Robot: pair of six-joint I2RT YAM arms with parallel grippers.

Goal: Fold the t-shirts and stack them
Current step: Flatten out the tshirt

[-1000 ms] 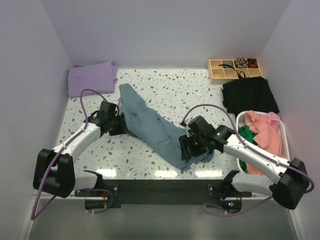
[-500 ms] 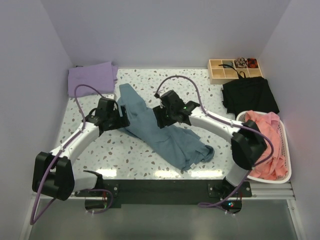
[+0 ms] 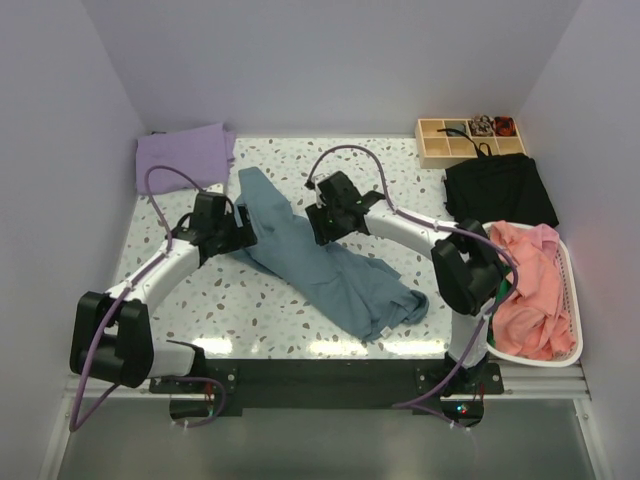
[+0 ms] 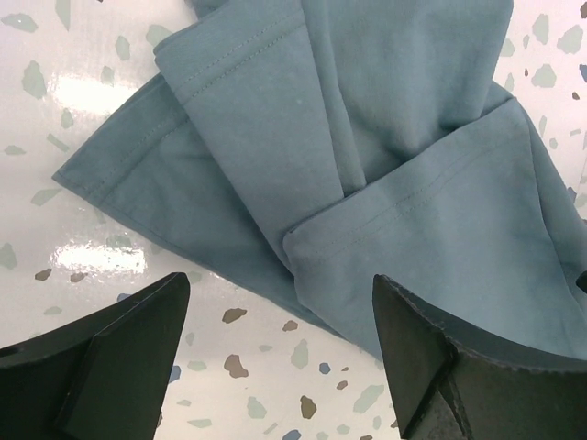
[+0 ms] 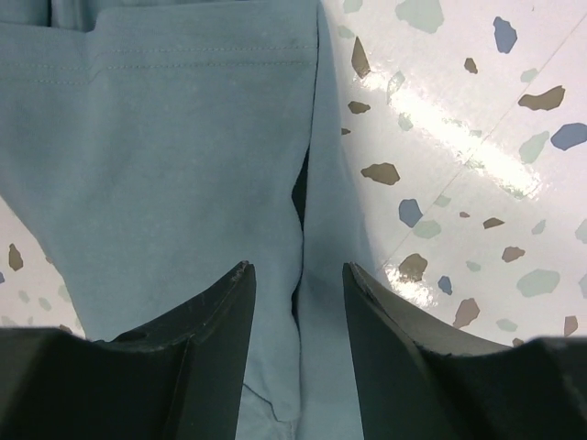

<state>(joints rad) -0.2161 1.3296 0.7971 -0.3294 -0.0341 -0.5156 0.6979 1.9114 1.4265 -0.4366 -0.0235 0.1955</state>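
Note:
The slate-blue t-shirt lies crumpled in a long diagonal band across the table, from upper left to lower right. The lavender t-shirt lies folded at the back left corner. Salmon-pink t-shirts fill a basket at the right. My left gripper is open, low over the table at the blue shirt's left edge, with folded hems just ahead between its fingers. My right gripper is half open and closing above the shirt's upper right edge, its fingers astride a fold of blue cloth.
A white basket stands at the right edge. A black cloth lies at the back right, with a wooden compartment tray behind it. Speckled tabletop shows between the shirts.
My right arm has swung from the shirt's lower right end up to its upper middle; the cloth at the lower end lies as it did. My left gripper has barely moved.

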